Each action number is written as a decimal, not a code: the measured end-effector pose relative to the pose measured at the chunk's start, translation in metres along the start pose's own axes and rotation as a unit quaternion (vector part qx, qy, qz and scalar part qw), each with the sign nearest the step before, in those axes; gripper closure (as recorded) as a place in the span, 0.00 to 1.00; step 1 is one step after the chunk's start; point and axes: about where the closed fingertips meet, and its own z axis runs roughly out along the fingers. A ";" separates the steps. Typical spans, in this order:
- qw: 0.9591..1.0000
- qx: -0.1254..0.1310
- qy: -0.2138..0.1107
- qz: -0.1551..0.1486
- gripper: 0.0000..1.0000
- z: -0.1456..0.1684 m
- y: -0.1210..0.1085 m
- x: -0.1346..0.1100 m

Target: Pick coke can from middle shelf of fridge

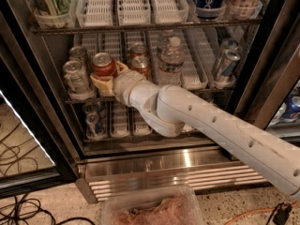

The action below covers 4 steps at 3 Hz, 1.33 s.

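Left of centre, the gripper (108, 75) pinches the single red coke can (103, 63) between its two tan fingers, at the front of the middle shelf (193, 76) of the fridge (178, 165). That shelf also bears four silver cans (76, 76), two at the left and two at the right. There are also two orange-brown cans (139, 64) and two clear water bottles (171, 60).

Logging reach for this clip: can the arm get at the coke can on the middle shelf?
Likely yes: the pincer sits around the coke can, the fridge front is open, and nothing stands between them.
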 end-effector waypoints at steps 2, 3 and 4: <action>0.999 -0.039 0.013 -0.014 1.00 -0.077 0.016 -0.027; 0.999 -0.044 0.022 -0.016 1.00 -0.109 0.020 -0.031; 0.998 -0.042 0.033 -0.012 1.00 -0.131 0.022 -0.026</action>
